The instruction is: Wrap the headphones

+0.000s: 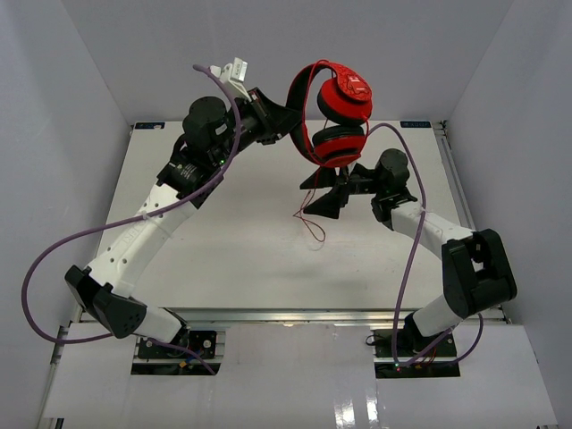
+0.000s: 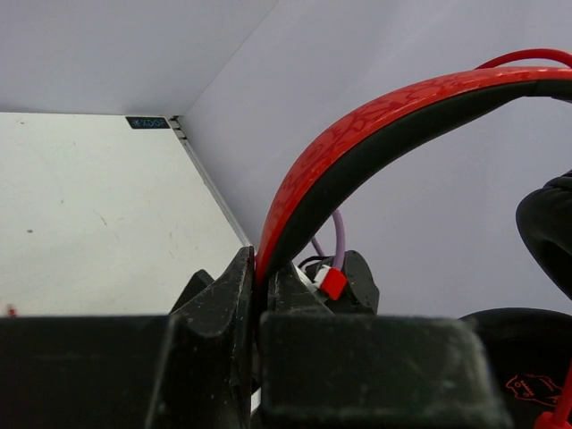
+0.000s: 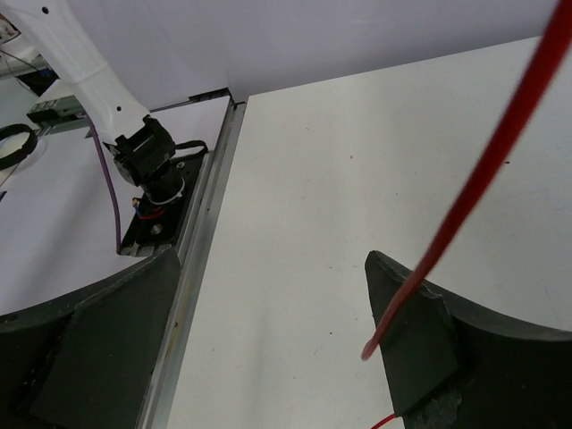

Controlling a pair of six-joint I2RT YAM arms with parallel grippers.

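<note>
reaching up from the near left corner of the worktop, the left arm trails a looping purple cable and ends at the left pincer, which is clamped tight on the headband of the headphones. in the left wrist view its dark fingers press the red-and-black band from both sides, and the band arches up and away to the right. the headphones hang in the air over the far edge of the worktop, about midway along it, resting on no surface. their two earcups sit one above the other in the top view. a thin red cable drops from them towards the middle of the worktop. just below the earcups in that view is the right pincer, its jaws spread wide and gripping nothing. in the right wrist view the red cable slants down across the front of the right-hand finger, its loose end hanging at the finger's inner edge. whether cable and finger touch i cannot tell.
</note>
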